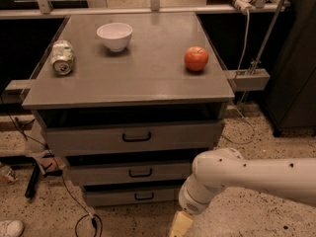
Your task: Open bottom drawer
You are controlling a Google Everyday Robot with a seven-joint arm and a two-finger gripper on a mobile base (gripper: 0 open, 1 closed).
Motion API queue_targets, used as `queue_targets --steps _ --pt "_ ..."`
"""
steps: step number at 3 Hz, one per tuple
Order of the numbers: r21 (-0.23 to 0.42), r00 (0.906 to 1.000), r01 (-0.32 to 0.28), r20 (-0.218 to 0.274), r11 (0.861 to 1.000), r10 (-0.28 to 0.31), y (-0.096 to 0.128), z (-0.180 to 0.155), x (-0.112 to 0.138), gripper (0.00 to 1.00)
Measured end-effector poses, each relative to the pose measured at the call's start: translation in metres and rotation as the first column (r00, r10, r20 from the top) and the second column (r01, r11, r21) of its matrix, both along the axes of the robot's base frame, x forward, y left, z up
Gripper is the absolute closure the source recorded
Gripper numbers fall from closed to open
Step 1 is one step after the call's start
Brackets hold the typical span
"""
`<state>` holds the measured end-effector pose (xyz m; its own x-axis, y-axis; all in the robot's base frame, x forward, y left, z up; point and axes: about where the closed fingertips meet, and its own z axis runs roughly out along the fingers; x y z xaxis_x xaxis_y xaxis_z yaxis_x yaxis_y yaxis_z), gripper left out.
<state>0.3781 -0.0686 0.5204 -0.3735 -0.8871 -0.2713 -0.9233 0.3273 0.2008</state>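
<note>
Bottom drawer (108, 197): lowest front, appears closed, small black handle (144, 196) untouched. Advice: I approach level, take the bar squarely, pull straight out. My gripper (180, 225), low and right of it, is cut off at the frame edge; how wide it stands, I cannot tell

The bottom drawer (113, 197) is the lowest of three in the grey cabinet (148, 80). Its front is flat, grey, and the narrowest and shallowest of the cabinet's three fronts. A small black bar handle (144, 196) sits level at the centre of the front. None of the drawer's inside shows, and a dark gap runs above the front. My gripper (181, 224) hangs low off the cabinet's lower right corner, just beside the drawer front's right end.
</note>
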Motion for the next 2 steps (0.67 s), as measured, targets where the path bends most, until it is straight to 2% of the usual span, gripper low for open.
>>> queue_targets --steps 1,2 --pt "0.0 1.0 0.0 0.0 1.0 0.0 0.0 0.0 0.0 0.0" --pt "0.047 0.9993 0.009 -0.036 0.999 -0.008 0.009 -0.026 0.0 0.0"
